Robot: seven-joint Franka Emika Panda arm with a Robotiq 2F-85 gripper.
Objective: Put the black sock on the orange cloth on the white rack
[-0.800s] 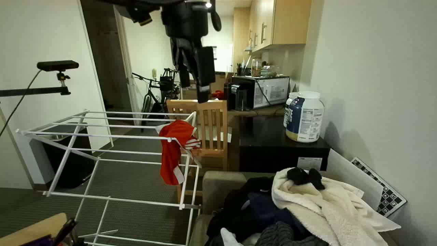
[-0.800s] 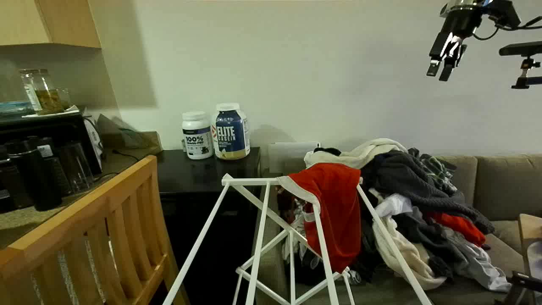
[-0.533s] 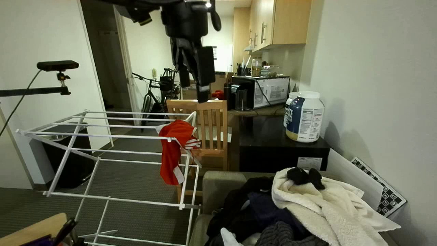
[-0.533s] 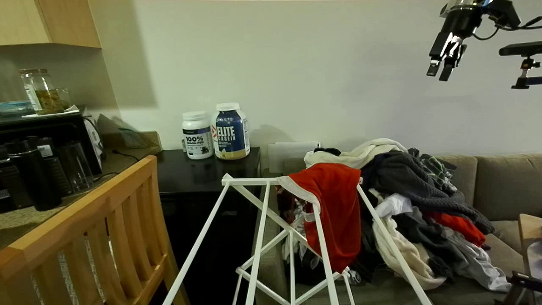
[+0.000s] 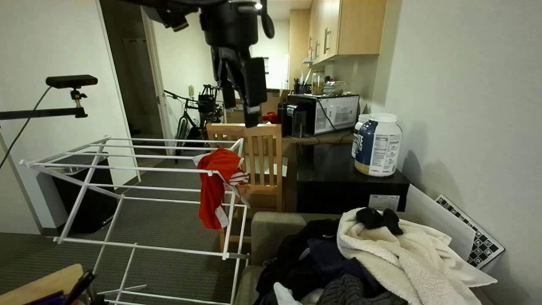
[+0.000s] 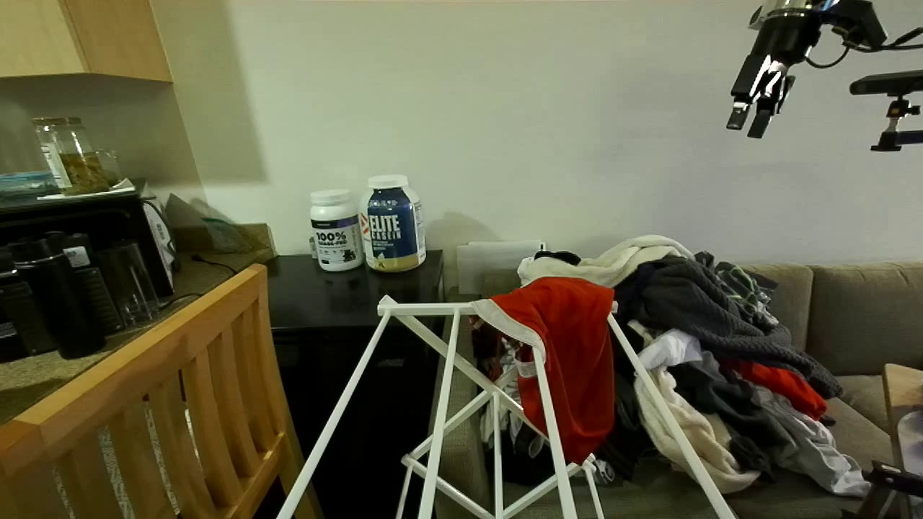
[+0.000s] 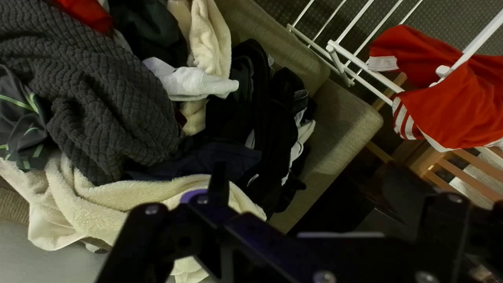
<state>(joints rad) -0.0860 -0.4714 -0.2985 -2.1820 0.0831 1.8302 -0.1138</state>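
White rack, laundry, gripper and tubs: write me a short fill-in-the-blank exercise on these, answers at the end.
The red cloth hangs over the rack, whose colour is ____.
The black sock rests on ____ of the cream blanket.
The gripper is open and holds ____.
The biggest word on the blue tub reads ____.

Missing words: white; top; nothing; ELITE

In an exterior view: sock [image 5: 369,218], black, at 4 o'clock; blanket [image 5: 406,256], cream, likewise 4; cloth [image 5: 211,190], red with white trim and white stripes, at 8 o'clock; rack [image 5: 85,185], white, at 9. Wrist view: knitwear [image 7: 102,92], charcoal grey, grid pattern, at 10 o'clock; garment [image 7: 23,118], dark with green lines, at 9. End effector [image 6: 748,125]: black.
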